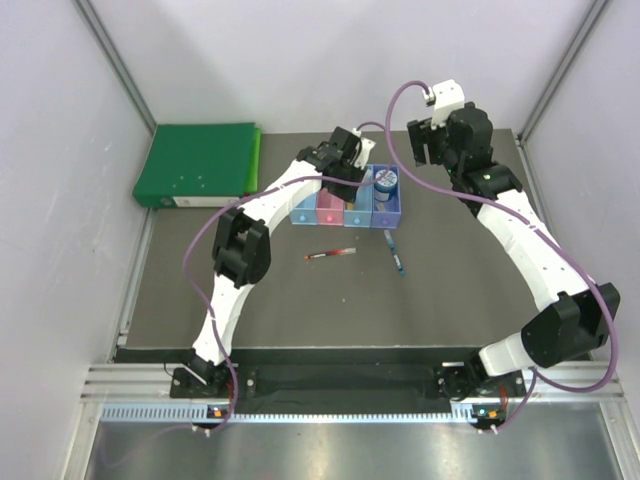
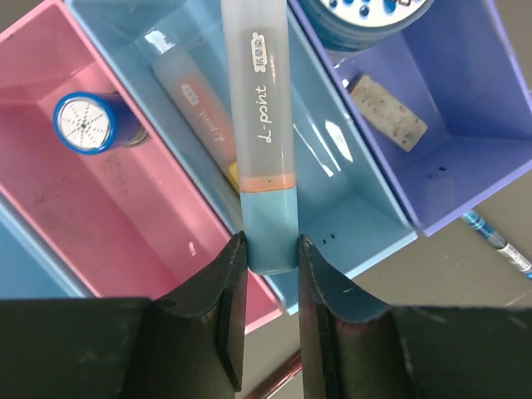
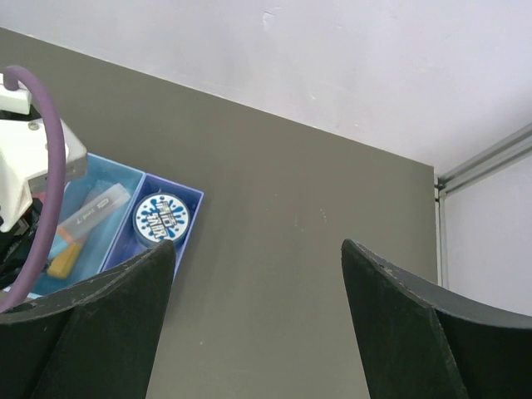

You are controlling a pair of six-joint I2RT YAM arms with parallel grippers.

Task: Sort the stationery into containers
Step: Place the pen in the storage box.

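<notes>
- Dark table (image 1: 200, 300): we count one green binder (image 1: 197, 163), four joined bins (image 1: 388, 219), two loose pens (image 1: 331, 255) (image 1: 396, 252) in front.
- Left gripper (image 2: 272, 249) clamps a pale marker (image 2: 259, 125) over a light-blue bin (image 2: 349, 199); right gripper (image 3: 258, 247) gapes apart.

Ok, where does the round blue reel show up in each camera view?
Top external: reel upper centre, inside the rightmost, purple bin.
Left wrist: top edge, right of centre, cropped.
Right wrist: left of centre, mid-height.
Shared landmark: the purple bin holding it.
</notes>
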